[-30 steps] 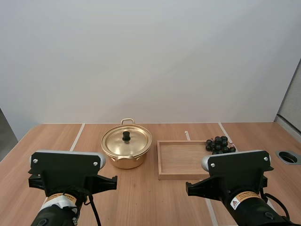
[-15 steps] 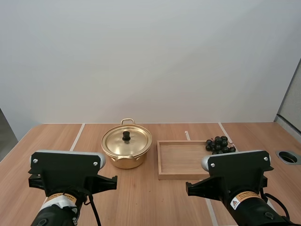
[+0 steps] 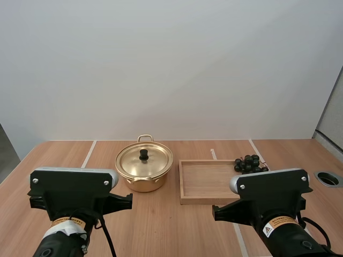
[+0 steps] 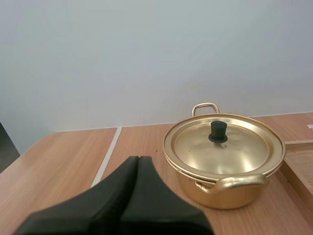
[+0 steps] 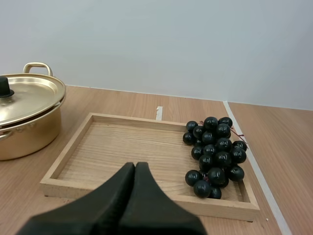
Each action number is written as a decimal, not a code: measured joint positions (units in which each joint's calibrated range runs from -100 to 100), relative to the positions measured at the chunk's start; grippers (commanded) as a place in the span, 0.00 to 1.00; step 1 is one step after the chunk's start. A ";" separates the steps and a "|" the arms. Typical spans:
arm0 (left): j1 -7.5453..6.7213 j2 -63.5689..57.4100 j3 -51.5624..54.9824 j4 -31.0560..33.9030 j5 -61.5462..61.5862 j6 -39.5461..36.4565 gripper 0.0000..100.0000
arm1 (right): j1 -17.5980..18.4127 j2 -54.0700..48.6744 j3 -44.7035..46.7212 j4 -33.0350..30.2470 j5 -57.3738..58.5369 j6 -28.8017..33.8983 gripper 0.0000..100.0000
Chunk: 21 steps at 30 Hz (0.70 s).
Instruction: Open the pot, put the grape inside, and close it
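A gold pot [image 3: 143,170] stands mid-table with its lid [image 3: 144,159] on, topped by a black knob [image 3: 143,155]. Right of it a bunch of dark grapes [image 3: 250,164] lies at the far right end of a wooden tray [image 3: 206,182]. My left gripper [image 4: 138,161] is shut, its fingers together as one wedge, short of the pot [image 4: 224,159] and to its left. My right gripper [image 5: 135,167] is shut too, at the tray's near edge [image 5: 146,196], with the grapes [image 5: 215,152] ahead and to its right.
A round hole with a dark rim [image 3: 328,179] sits in the tabletop at the far right. Pale tape lines [image 3: 87,155] run across the wood left of the pot and beside the tray. Bare table lies in front of pot and tray.
The left arm's housing has shifted slightly up and to the left in the high view. Pot, tray and grapes stay put.
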 measured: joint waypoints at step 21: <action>0.00 16.31 -31.49 -1.95 10.67 0.00 0.00 | 0.00 25.70 -37.42 0.85 20.38 0.08 0.00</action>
